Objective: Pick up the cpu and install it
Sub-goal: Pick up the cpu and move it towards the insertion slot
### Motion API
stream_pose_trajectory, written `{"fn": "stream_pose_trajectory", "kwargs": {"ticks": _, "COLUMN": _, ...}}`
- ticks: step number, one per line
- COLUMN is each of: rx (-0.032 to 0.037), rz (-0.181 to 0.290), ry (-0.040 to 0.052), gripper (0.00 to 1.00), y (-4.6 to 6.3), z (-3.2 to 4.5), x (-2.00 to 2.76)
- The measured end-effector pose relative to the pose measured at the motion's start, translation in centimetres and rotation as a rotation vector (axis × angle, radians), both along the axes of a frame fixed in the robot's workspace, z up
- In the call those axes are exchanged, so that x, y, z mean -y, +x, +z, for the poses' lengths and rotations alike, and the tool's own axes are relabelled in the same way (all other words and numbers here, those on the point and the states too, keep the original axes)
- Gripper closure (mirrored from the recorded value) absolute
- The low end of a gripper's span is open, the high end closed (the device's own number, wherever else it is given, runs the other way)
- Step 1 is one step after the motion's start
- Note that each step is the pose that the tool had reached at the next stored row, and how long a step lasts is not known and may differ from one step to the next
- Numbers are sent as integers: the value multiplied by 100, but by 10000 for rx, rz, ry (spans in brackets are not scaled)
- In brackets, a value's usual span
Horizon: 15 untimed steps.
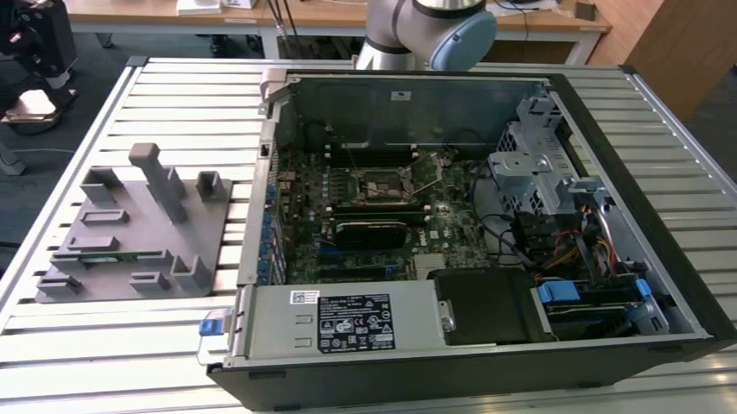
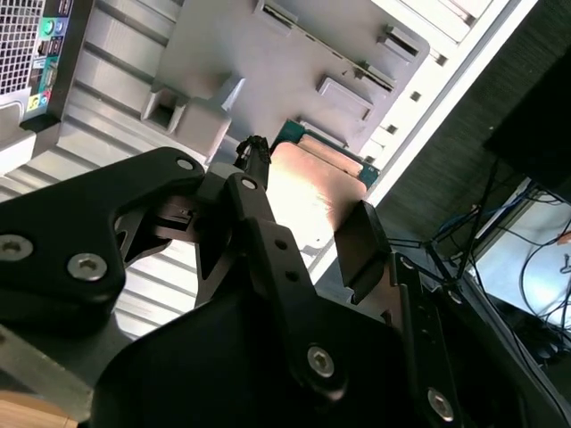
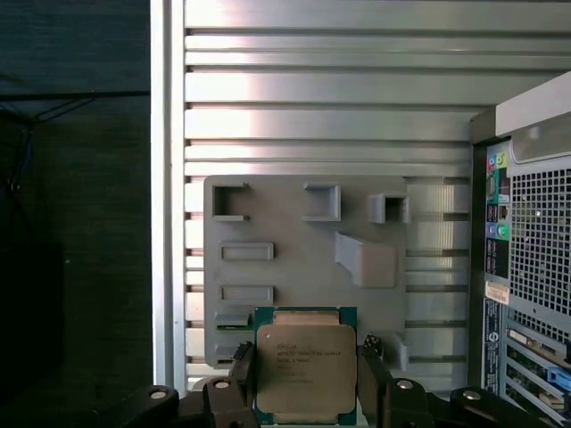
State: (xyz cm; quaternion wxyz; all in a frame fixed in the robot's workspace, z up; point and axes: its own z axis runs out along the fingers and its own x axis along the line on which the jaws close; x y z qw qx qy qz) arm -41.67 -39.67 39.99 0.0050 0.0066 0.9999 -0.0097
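Pinching the cpu (image 3: 303, 374) by two opposite edges, the gripper (image 3: 306, 361) holds it over the grey fixture tray (image 3: 294, 214): flat square chip, silver-grey metal lid, thin green rim.

- An open computer case (image 1: 461, 379) is lying on its side on a slatted metal table (image 1: 138, 362).
- A green motherboard (image 1: 368, 216) is sitting inside it.
- A grey moulded fixture (image 1: 190, 220) is resting on the table, at the exterior view's left of the case.
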Motion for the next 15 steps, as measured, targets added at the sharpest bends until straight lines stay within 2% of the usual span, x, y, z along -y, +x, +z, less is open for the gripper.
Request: {"fn": "stream_pose_trajectory", "kwargs": {"ticks": 15, "rx": -1, "rz": -1, "ry": -1, "gripper": 46, "y": 386, "z": 1, "x": 0}}
